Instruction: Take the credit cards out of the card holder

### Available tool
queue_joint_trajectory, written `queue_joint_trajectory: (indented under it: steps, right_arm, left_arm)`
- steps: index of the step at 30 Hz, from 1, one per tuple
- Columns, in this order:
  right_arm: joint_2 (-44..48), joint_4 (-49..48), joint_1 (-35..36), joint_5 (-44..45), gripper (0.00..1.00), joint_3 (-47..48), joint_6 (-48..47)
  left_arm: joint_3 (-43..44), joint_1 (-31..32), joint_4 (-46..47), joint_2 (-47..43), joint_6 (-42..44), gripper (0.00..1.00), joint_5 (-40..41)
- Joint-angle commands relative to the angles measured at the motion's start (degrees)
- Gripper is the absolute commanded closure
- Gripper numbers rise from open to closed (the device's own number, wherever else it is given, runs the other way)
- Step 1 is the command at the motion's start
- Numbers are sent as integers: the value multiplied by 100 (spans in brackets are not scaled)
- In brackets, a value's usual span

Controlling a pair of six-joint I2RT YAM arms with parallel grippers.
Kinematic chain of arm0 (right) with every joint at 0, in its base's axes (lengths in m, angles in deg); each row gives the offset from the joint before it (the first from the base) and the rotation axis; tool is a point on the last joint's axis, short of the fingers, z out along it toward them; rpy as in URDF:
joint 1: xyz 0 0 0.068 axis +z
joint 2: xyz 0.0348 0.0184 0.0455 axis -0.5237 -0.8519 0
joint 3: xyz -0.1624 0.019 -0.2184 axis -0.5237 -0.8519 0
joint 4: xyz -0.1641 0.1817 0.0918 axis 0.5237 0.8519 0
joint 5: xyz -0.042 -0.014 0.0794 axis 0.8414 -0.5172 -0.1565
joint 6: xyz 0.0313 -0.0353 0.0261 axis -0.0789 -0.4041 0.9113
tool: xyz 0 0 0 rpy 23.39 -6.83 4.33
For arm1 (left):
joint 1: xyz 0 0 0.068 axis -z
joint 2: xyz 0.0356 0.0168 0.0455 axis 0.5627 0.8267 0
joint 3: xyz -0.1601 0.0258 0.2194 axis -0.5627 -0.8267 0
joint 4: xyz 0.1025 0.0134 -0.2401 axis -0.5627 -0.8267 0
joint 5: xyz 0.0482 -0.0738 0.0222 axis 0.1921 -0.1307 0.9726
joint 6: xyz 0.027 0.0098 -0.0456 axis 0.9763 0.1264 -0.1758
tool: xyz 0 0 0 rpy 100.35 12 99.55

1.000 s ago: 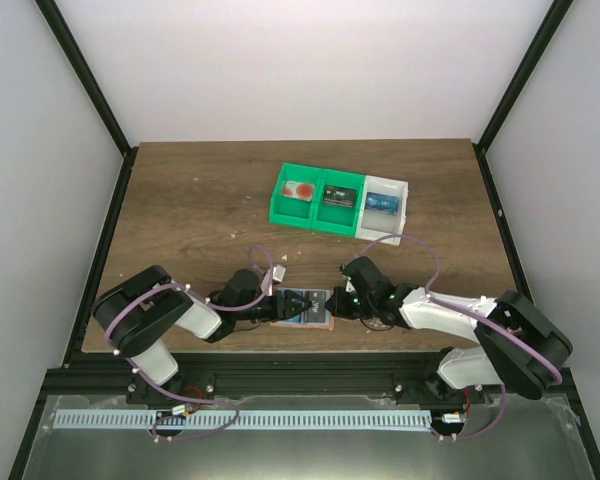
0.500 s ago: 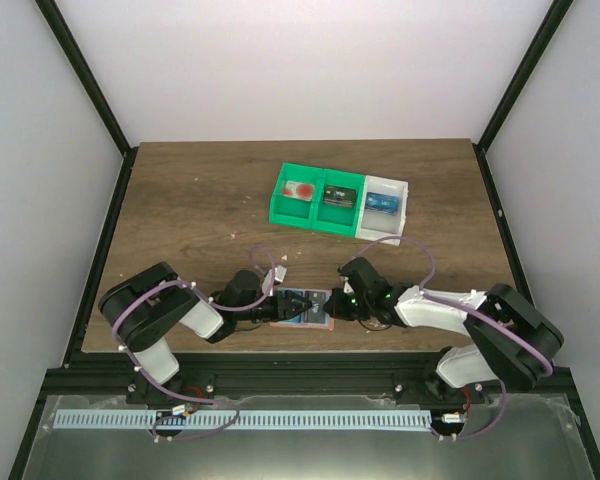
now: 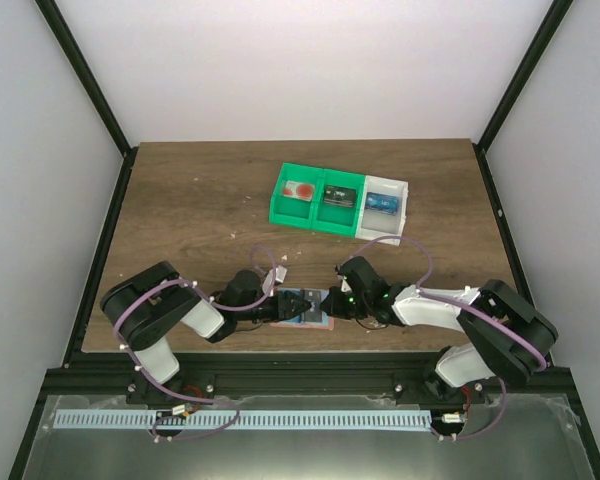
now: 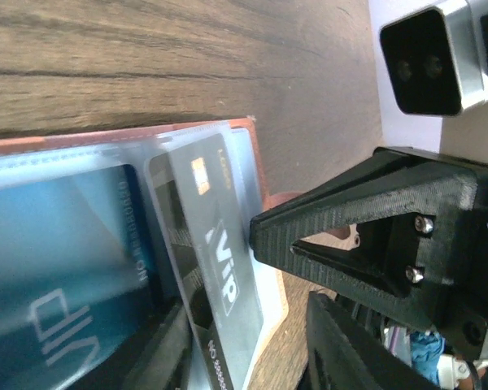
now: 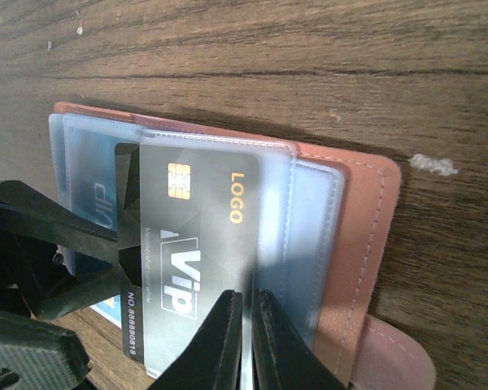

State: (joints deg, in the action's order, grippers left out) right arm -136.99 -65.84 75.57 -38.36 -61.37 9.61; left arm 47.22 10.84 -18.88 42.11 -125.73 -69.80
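Right gripper (image 5: pixel 246 325), pressing a credit card (image 5: pixel 197 244), has hardly moved; the card holder (image 5: pixel 366 219) stayed put too.

We see the holder (image 3: pixel 318 324) lying flat at the tabletop's (image 3: pixel 180 200) 6 o'clock edge: a thin salmon-pink sleeve with stitched borders and clear pockets. A grey card (image 5: pixel 197 236) marked LOGO and VIP, with a gold chip, sits skewed across those pockets. The right tool (image 5: pixel 246 321) presses at its 3 o'clock edge. At its 9 o'clock, a blue card (image 5: pixel 85 191) stays tucked in a pocket.
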Motion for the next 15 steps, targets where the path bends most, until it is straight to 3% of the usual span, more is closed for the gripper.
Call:
queue_joint_trajectory:
  steps: [1,10,15]
  right_arm:
    - [-91,109,-21,40,93,-54,-11]
    - [-57,114,-17,93,93,-105,-17]
    - [-42,131,-21,128,94,-124,-17]
  left_arm:
    - [46,28,-149,131,41,64,-12]
    - [63,42,-176,202,2,79,14]
    - [42,38,-184,207,-8,97,6]
